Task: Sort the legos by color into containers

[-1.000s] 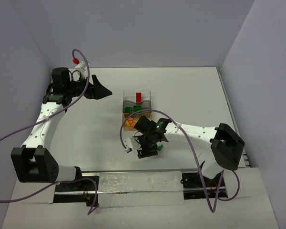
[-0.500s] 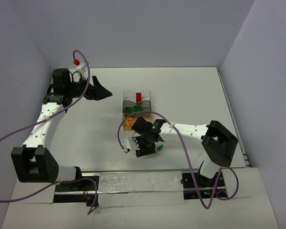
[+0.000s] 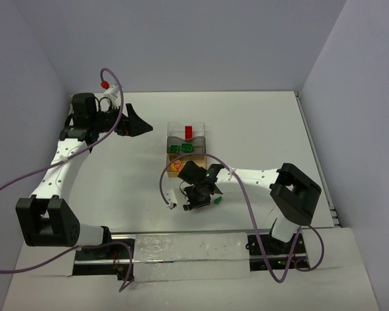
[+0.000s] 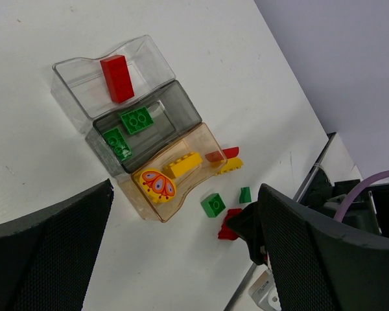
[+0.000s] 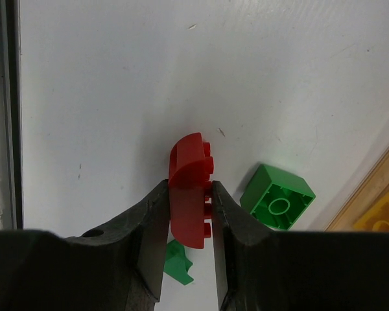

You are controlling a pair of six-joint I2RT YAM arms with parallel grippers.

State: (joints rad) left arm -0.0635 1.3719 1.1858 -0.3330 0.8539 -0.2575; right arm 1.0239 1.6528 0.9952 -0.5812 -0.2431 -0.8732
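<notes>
Right gripper [image 5: 188, 189] clamping red brick [image 5: 190, 170] by studded side and side opposite, giving you firm hold for carrying to clear tray [image 4: 84, 83].

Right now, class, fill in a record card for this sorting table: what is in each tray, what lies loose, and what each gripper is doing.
Clear tray: one red brick
Grey tray: two green bricks
Amber tray: yellow brick, yellow-orange butterfly piece
Loose: green cube, small green piece, red piece and yellow piece beside the amber tray
Right gripper: shut on red curved brick
Left gripper: open, holding nothing, away from the trays
</notes>
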